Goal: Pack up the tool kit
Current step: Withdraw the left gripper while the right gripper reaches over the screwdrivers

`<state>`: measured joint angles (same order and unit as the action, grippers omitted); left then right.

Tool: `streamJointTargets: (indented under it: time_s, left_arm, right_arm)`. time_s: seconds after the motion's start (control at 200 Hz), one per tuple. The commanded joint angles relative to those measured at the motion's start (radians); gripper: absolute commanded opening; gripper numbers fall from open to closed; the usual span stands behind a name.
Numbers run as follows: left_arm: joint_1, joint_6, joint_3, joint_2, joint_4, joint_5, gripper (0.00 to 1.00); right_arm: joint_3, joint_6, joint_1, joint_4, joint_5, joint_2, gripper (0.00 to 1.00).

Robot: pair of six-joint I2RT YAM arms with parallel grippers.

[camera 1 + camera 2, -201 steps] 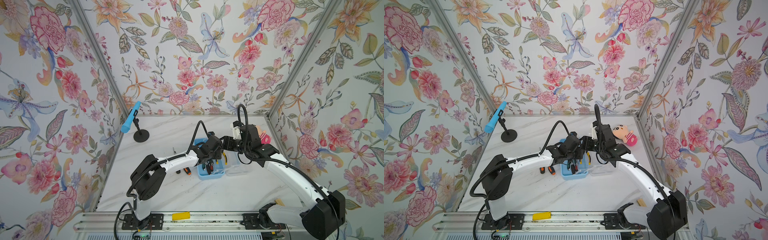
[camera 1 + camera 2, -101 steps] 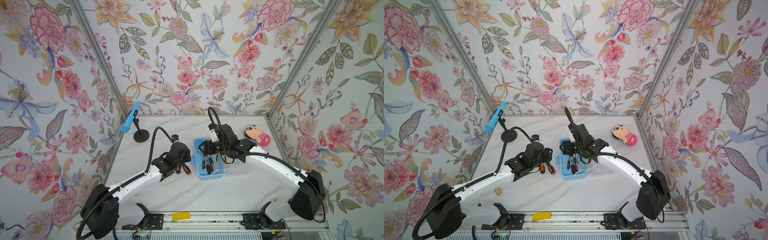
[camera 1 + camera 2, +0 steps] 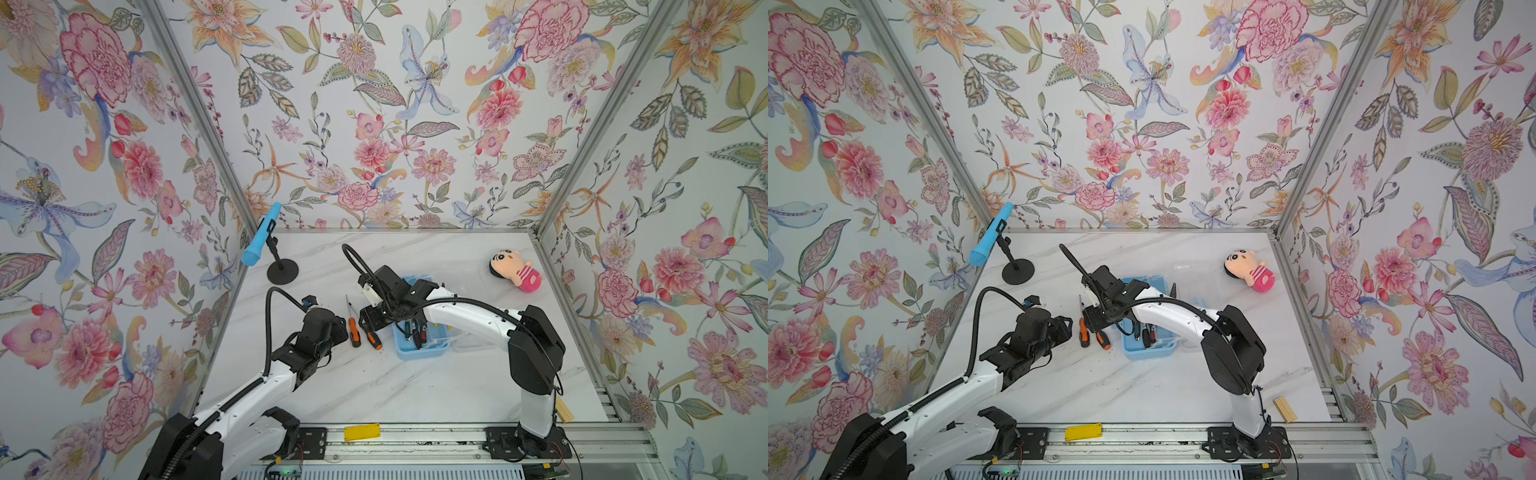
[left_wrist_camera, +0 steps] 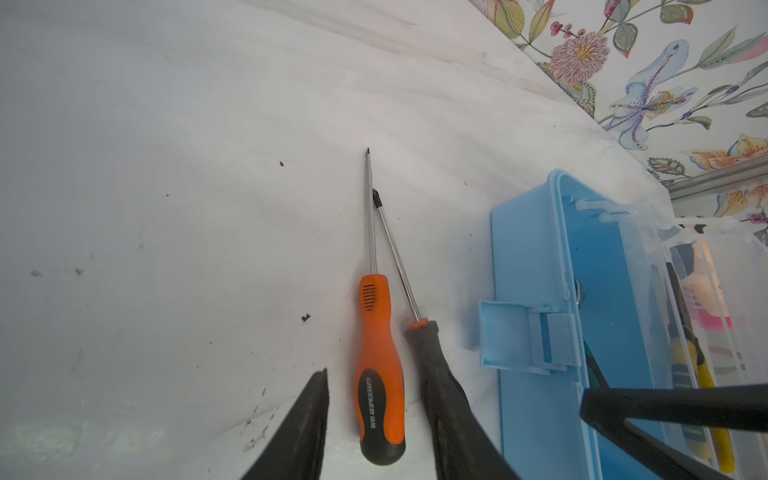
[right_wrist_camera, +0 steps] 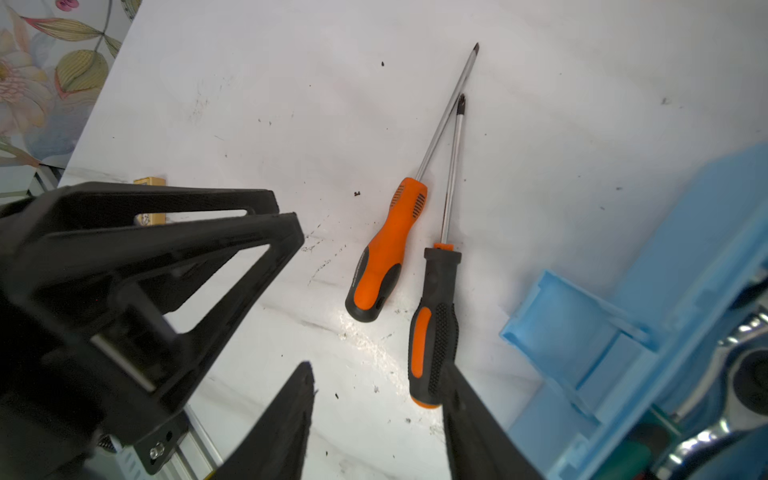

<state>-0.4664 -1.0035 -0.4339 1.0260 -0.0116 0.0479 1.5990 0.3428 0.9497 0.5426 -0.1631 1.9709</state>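
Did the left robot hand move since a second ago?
Yes. The left gripper moved left, off the blue box, and now sits by the screwdrivers.

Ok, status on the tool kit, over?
Left gripper open, jaws astride the orange screwdriver. Right gripper open, empty, beside the black-handled screwdriver. Both screwdrivers on the table, outside the open box. Grippers crowd each other.

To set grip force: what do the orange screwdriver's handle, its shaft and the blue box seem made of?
Handle: probably hard matte plastic with a black rubbery end; moulded ribs. Shaft: bright polished metal, by its glints. Box: smooth, slightly glossy plastic; moulded latch.
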Motion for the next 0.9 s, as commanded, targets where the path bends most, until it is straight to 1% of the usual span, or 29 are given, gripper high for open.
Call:
streamJointTargets:
  time_s: [0.0,0.26,0.355,0.721,0.891]
  left_arm:
    - [0.027,0.014,0.026,-0.005,0.056,-0.045,0.43]
    - [0.075,0.036,0.042,0.036,0.103,-0.071,0.42]
    - [0.088,0.037,0.049,0.046,0.119,-0.085,0.41]
    - [0.106,0.043,0.057,0.074,0.150,-0.098,0.39]
    - [0.111,0.043,0.066,0.065,0.150,-0.098,0.39]
  right_arm:
    - [0.063,-0.039,0.000,0.075,0.035,0.057,0.51]
    - [0.152,-0.067,0.001,0.117,0.070,0.180,0.52]
    - [0.173,-0.073,0.001,0.131,0.112,0.213,0.52]
    - [0.232,-0.094,0.014,0.150,0.164,0.308,0.51]
    - [0.265,-0.098,0.023,0.173,0.214,0.337,0.50]
